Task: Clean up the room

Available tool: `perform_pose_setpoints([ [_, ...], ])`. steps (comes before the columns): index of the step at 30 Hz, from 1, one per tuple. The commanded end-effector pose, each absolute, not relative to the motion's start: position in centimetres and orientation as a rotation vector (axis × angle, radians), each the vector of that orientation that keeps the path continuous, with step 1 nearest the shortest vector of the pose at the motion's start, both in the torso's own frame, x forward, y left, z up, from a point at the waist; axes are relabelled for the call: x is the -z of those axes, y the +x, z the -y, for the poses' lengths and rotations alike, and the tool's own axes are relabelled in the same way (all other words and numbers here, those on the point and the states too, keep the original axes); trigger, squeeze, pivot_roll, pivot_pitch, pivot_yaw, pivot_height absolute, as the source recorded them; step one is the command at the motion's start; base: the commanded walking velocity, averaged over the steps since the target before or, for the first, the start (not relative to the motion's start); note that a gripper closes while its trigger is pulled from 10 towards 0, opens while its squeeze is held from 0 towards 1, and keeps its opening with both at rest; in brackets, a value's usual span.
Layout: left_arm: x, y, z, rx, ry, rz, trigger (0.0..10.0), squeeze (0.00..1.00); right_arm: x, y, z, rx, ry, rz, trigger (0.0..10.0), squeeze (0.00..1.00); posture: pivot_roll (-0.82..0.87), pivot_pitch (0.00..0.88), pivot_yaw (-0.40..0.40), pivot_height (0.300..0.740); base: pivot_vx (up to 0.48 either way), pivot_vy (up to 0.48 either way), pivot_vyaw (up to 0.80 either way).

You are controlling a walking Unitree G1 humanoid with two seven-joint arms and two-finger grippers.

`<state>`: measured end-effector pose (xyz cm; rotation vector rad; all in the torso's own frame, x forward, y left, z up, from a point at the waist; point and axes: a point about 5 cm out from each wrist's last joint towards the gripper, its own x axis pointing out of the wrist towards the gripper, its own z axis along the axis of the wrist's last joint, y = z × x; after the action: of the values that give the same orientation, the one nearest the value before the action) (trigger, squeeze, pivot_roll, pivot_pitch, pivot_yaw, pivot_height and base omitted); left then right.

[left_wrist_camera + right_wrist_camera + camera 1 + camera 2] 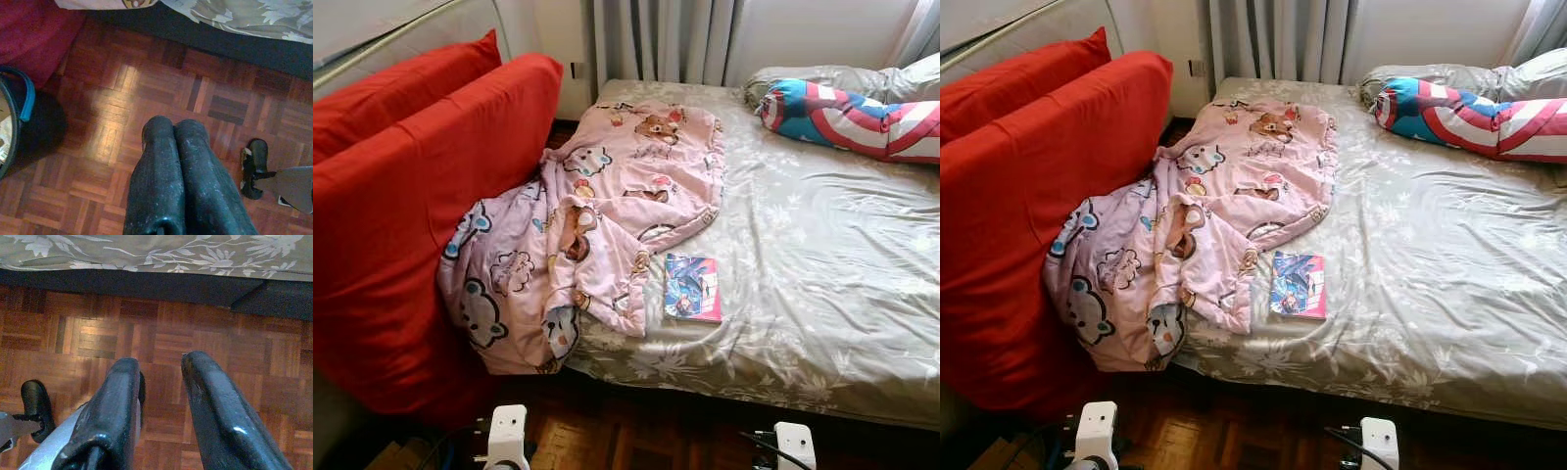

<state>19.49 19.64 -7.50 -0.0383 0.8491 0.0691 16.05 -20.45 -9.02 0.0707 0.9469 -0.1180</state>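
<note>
A crumpled pink blanket [587, 225] with cartoon bears lies over the left part of the bed [822, 284] and hangs off its near left corner. A small colourful book [692, 287] rests flat on the grey floral sheet just right of the blanket. A red, white and blue striped bolster [847, 113] lies at the bed's far right. My left gripper [174, 127] hangs shut over the parquet floor beside the bed. My right gripper [161, 364] hangs open over the same floor with nothing between its fingers.
Two big red cushions [421, 196] lean upright against the bed's left side. Grey pillows [862, 80] sit at the far right, curtains [661, 39] behind. A dark round container [19, 122] with a blue handle stands on the parquet [161, 88] near the cushions.
</note>
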Motion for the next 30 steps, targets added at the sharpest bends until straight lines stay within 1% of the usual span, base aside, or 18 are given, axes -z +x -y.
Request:
perform_pose_setpoints([
  [1,7.8,18.8,-19.8,-0.072,-0.028,-0.871,10.0,0.0,9.2,15.7,20.5,0.121,0.075,-0.957,10.0,0.0,-0.06,0.073,0.001,0.74,0.0,0.0,0.0],
  [11,7.8,18.9,-19.9,-0.076,-0.031,-0.87,10.0,0.0,9.3,15.8,19.7,0.09,0.049,-0.962,10.0,0.0,-0.06,0.069,0.0,0.74,0.0,0.0,0.0],
  [14,7.8,18.9,-19.9,-0.076,-0.03,-0.872,10.0,0.0,9.0,16.7,18.8,0.074,0.045,-0.952,10.0,0.0,-0.06,0.069,0.0,0.74,0.0,0.0,0.75],
  [17,7.8,18.9,-19.9,-0.076,-0.03,-0.873,10.0,0.0,9.0,16.8,18.7,0.074,0.047,-0.95,10.0,0.0,-0.06,0.069,-0.001,0.74,0.0,0.0,0.8],
  [25,7.8,18.9,-19.9,-0.075,-0.032,-0.873,10.0,0.0,8.9,17.0,18.8,0.089,0.067,-0.941,10.0,0.0,-0.06,0.068,-0.002,0.74,0.06,0.0,0.0],
  [30,7.8,19.0,-19.8,-0.071,-0.032,-0.867,10.0,0.0,8.8,16.8,19.9,0.103,0.067,-0.942,10.0,0.0,-0.06,0.066,-0.004,0.74,0.048,0.0,0.0],
])
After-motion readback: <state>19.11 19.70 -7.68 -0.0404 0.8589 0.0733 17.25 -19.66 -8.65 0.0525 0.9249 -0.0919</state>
